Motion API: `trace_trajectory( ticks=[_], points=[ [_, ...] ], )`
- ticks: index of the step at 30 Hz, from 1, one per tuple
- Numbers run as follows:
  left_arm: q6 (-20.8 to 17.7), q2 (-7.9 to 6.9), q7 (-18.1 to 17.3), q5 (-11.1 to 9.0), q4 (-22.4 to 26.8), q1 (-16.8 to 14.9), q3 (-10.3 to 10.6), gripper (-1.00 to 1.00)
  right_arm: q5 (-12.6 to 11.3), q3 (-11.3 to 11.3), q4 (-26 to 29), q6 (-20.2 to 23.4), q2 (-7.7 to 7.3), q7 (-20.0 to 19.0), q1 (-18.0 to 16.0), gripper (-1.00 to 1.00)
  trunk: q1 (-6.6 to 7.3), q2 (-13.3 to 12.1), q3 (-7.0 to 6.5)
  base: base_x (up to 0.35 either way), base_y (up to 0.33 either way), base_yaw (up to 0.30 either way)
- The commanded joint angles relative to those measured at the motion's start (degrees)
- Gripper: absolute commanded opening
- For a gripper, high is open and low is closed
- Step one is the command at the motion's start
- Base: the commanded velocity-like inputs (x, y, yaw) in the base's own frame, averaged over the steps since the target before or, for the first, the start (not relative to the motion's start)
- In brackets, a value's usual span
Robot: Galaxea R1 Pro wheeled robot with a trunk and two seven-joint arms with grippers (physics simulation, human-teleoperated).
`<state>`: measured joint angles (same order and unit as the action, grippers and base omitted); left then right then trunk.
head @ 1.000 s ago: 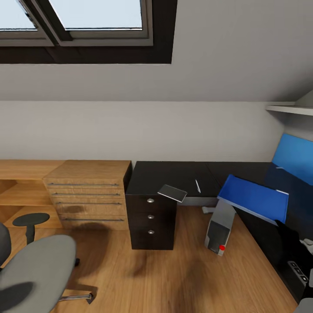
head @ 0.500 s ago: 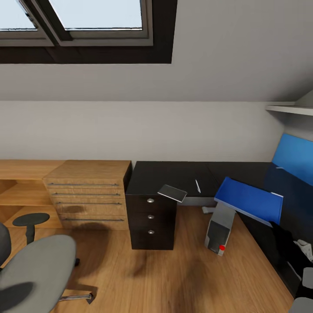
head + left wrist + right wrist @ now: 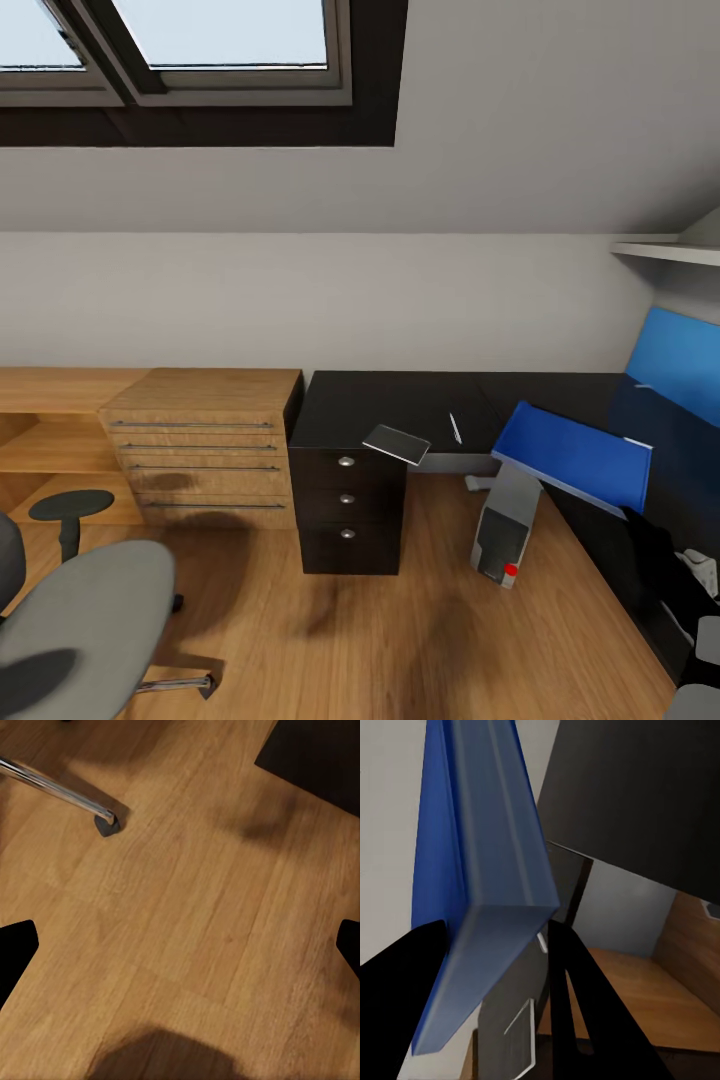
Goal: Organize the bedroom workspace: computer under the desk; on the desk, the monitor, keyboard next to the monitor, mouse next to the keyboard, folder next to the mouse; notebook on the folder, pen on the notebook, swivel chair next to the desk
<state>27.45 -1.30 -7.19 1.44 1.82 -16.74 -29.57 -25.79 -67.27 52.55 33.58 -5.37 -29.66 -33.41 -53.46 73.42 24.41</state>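
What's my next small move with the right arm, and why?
Probably lower it a little. The right gripper is clamped on the folder, which hangs tilted above the desk rather than lying flat. The computer stands just below the folder's edge, so I'd come down gently before opening.

The floor [image 3: 420, 620] is showing warm brown wood planks with a soft shine. The drawer chest [image 3: 205, 445] is looking like light wood with thin metal handles. The desk [image 3: 400, 405] top is looking black and smooth (a bit shiny near the blue back panel). The folder [image 3: 575, 457] is looking like smooth bright blue plastic. The swivel chair [image 3: 85, 625] seat is looking like matt grey cloth, and its leg [image 3: 56, 789] is shining like chrome.
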Motion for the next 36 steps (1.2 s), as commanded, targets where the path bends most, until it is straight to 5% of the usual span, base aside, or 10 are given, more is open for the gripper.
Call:
trace_trajectory(
  ticks=[1,5,9,12,22,31,36],
  points=[
    [0.15,-0.02,-0.37,0.14,-0.07,-0.04,-0.48,1.0,-0.22,-0.24,0.01,0.43,0.01,-0.12,-0.08,-1.0,0.0,0.04,0.06,0.0,0.0,0.0],
    [0.15,-0.02,-0.37,0.14,-0.1,-0.04,-0.48,1.0,-1.38,-0.3,-0.01,0.43,0.04,-0.14,-0.08,-1.0,0.0,0.04,0.06,0.0,0.0,0.0],
    [0.15,-0.02,-0.37,0.14,-0.09,-0.04,-0.48,1.0,-7.94,-0.18,-0.16,0.09,0.36,0.17,-0.08,-1.0,0.0,0.04,0.06,0.0,0.0,0.0],
    [0.15,-0.03,-0.37,0.13,-0.08,-0.04,-0.48,1.0,-9.85,-0.09,-0.32,-0.38,0.43,0.5,-0.08,-1.0,0.0,0.04,0.06,0.0,0.0,0.0],
    [0.12,-0.02,-0.37,0.14,-0.09,-0.04,-0.48,1.0,-10.94,0.47,-1.32,-4.87,0.49,12.26,-0.16,-1.0,0.0,0.04,0.06,0.0,0.0,0.0],
    [0.08,-0.02,-0.37,0.14,-0.09,-0.04,-0.48,1.0,-11.12,9.2,-4.88,-17.73,0.51,19.38,-2.79,-1.0,0.0,0.04,0.06,0.0,0.0,0.0],
    [0.06,-0.02,-0.37,0.14,-0.08,-0.04,-0.48,1.0,-11.12,10.58,-8.93,-22.44,0.53,23.63,-6.2,-1.0,0.0,0.04,0.06,0.0,0.0,0.0]
  ],
)
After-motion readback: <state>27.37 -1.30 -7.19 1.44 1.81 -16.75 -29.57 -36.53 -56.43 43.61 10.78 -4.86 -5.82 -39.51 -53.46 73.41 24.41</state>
